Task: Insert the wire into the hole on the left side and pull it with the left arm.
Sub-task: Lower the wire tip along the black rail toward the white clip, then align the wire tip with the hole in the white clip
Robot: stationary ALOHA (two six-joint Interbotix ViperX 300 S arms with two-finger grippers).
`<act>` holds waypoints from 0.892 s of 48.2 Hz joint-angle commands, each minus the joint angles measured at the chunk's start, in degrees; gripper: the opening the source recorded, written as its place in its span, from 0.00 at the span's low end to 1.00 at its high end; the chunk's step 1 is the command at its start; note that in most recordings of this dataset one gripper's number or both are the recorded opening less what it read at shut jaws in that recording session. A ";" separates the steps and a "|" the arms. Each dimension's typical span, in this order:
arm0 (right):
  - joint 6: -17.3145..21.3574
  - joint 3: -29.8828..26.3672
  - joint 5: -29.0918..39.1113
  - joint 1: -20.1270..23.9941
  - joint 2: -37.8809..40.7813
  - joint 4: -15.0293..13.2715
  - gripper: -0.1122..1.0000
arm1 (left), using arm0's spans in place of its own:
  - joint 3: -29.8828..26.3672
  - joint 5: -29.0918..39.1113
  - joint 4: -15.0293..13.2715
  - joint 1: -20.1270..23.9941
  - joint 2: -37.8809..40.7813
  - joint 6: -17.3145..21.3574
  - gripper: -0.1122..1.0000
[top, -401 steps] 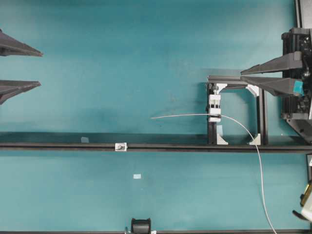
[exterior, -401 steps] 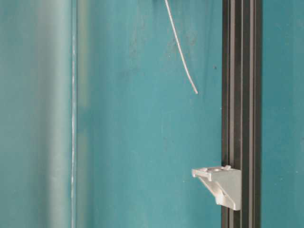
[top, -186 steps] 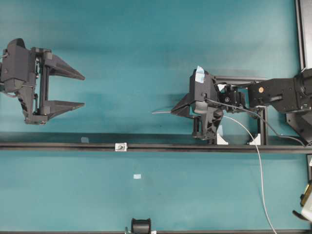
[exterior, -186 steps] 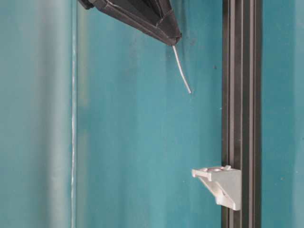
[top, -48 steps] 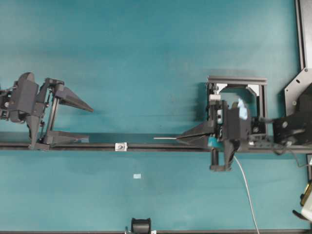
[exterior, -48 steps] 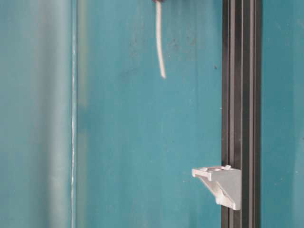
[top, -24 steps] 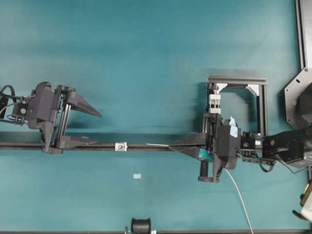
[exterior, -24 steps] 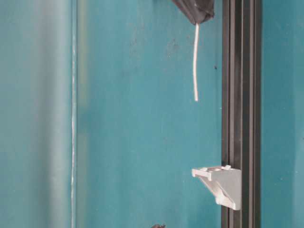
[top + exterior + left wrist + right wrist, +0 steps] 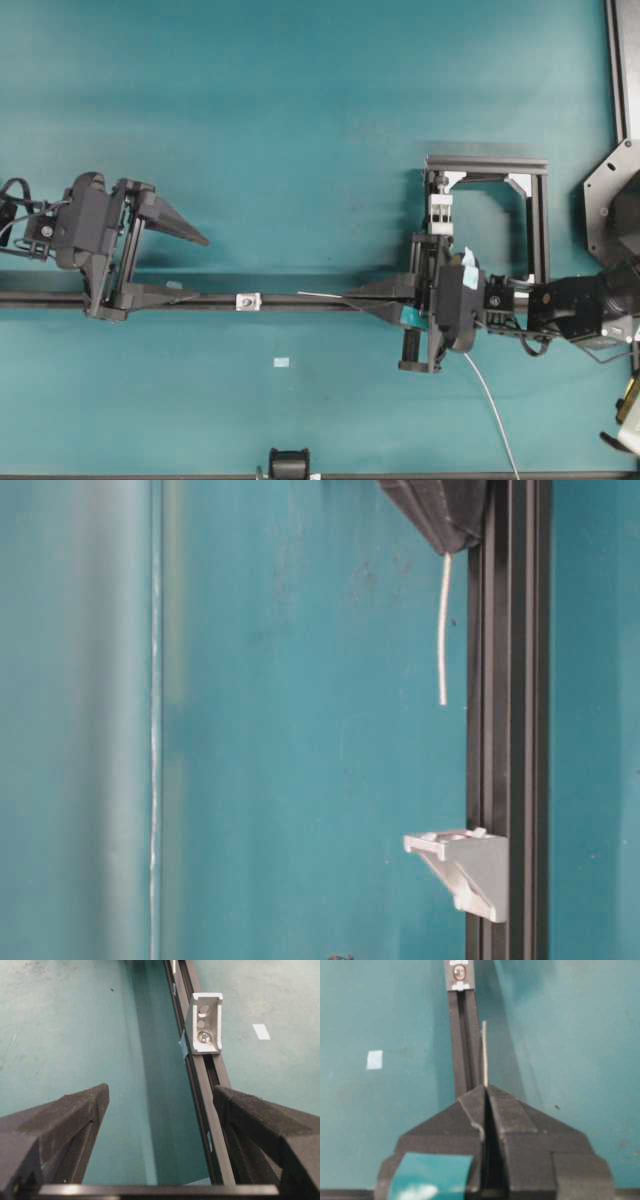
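Since before, our right end effector [image 9: 352, 299], clamping the wire [image 9: 322, 296], neared the hole [image 9: 244, 301]; our left end effector [image 9: 198, 268] gapes wide.

The plain black left gripper [image 9: 190, 268] with two long wedge fingers [image 9: 70, 1120] reaches in from the left, its fingers spread wide apart. The right black gripper [image 9: 350, 298] (marked with teal tape) points leftward, its fingers [image 9: 470, 1110] pressed together.
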 commanded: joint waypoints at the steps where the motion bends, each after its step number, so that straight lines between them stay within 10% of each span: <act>1: 0.26 -0.53 -0.53 0.35 -0.53 -0.09 0.11 | -0.62 -0.53 0.18 -0.35 -0.44 0.09 0.70; 43: 0.26 -1.05 -3.08 0.26 0.88 -3.08 0.11 | -1.49 -0.53 0.44 -0.26 -0.44 0.18 0.70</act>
